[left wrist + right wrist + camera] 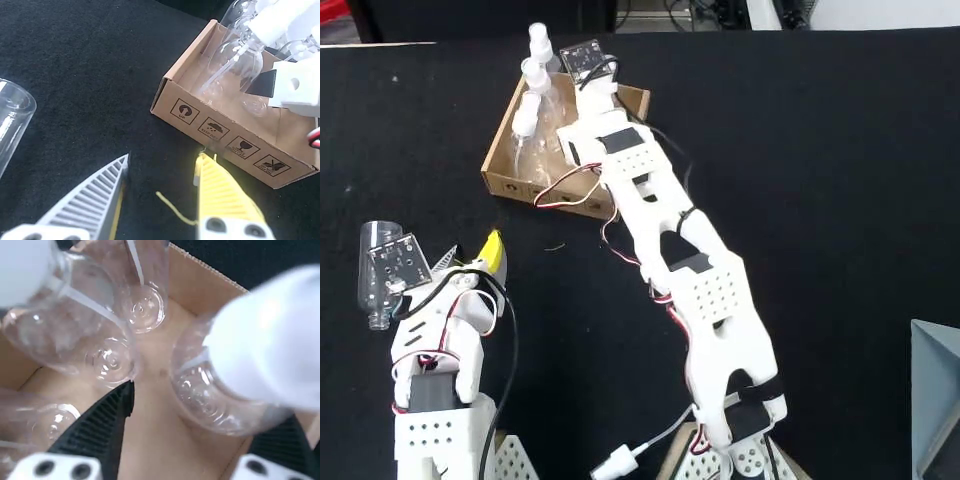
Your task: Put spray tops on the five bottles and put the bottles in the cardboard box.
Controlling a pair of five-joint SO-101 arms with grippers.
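At the bottom edge of the high view, just left of centre, a loose spray top (617, 463) lies on the black worktop (840, 200), its thin tube trailing toward the base of the right arm. At lower left is the left gripper (470, 256) (161, 175). Its grey and yellow jaws are spread apart with nothing between them, only worktop and a scrap of yellowish thread. Just beside it, at the far left of the frame, an uncapped bottle (375, 272) (11, 117) lies on its side, neck pointing to the lower edge.

A grey object (936, 395) shows at the lower right edge.

The right arm runs from bottom centre up to the cardboard box (508, 182) (225, 137) (200, 280) in the upper left part of the frame. There the right gripper (206, 407) hangs over the box with its black jaws wide apart, straddling one capped bottle (220, 395) that stands on the box floor. One jaw is clearly off the bottle; whether the other touches it I cannot tell. Other clear bottles (532, 95) (95, 340) with white spray tops stand close together in the box.
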